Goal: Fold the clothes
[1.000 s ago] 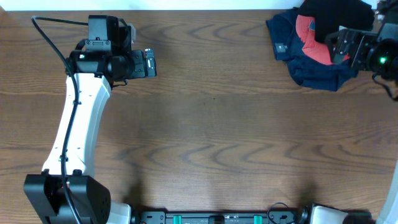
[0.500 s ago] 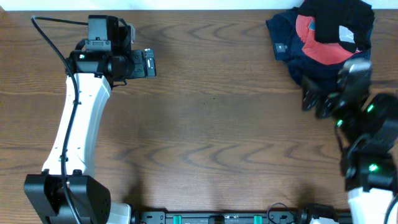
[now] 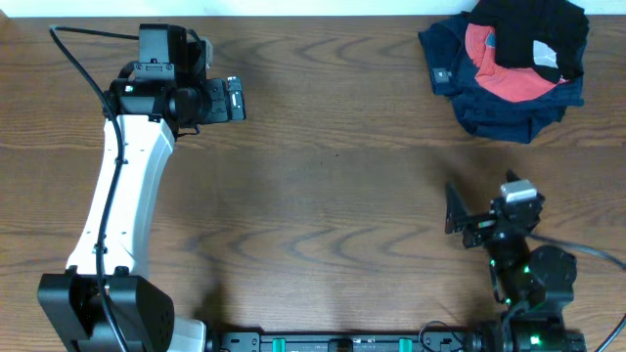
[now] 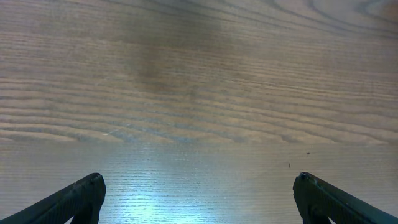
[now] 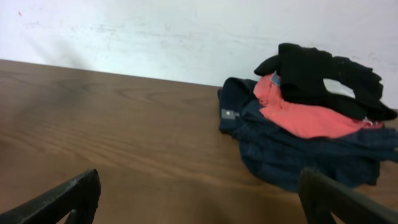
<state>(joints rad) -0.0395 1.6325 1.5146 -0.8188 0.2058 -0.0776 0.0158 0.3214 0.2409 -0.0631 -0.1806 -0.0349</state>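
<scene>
Both left jaws and right jaws gape wide, empty. Black clothes (image 3: 518,24) top a pile at the bench's (image 3: 342,196) far right corner, over a red shirt (image 3: 523,86) and a navy garment (image 3: 489,112). Left wrist shows only bare wood. Right wrist shows the pile and a small label (image 5: 227,114), its print unreadable.

A brown wood-grain bench (image 3: 333,196) fills the overhead view. Toward one o'clock, near its far edge, a crumpled navy blue garment (image 3: 489,115) lies with a red shirt (image 3: 518,86) bunched on top of it. A white wall (image 5: 155,31) rises behind the bench.
</scene>
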